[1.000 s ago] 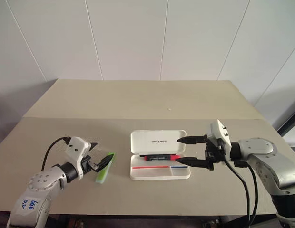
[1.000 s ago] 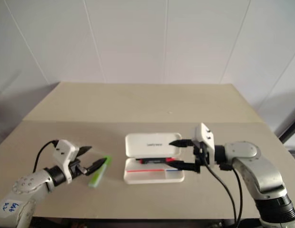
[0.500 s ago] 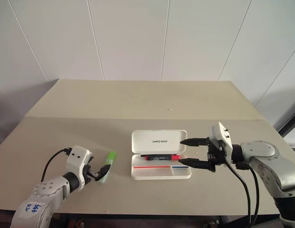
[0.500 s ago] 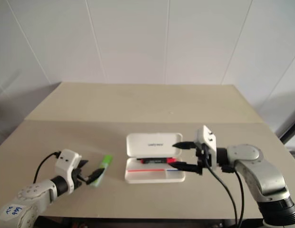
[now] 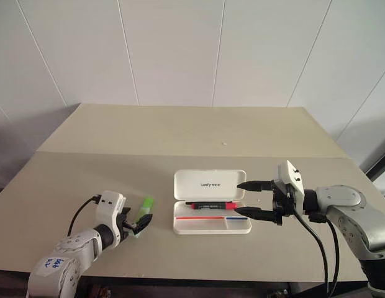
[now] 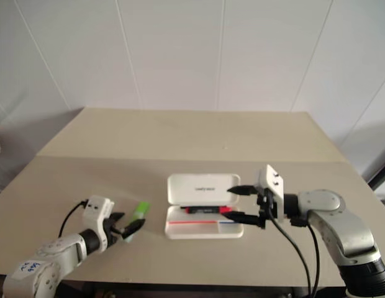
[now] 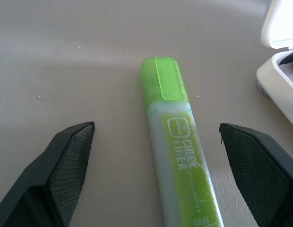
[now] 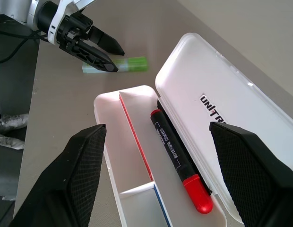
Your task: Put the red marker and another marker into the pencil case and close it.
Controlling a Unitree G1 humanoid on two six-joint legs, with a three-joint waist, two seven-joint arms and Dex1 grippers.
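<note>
Left of the pencil case (image 5: 212,210), on the bare worktop (image 5: 180,133), lies the lime-green highlighter (image 5: 143,211), the second marker the task asks for, well apart from the case's near-left corner. Getting it into the case looks to be the step in hand. The left end effector (image 5: 138,226) sits low at the highlighter's near end, its two black fingers spread wide, one on each side of the barrel. The left wrist view shows clear worktop between each pad and the green body, so it holds nothing and touches nothing. The next move, by my reading, calls for the fingers to pinch shut across the barrel, followed by a lift and a carry rightward to the open tray.

The case itself stands open, lid tipped back, and the red marker (image 5: 210,205) already lies in its rear compartment along the hinge.

Right of the case, the right end effector (image 5: 247,200) hangs beside the case's right end, fingers wide apart and empty, touching neither lid nor tray as far as I can tell. Closing the lid remains undone.
</note>
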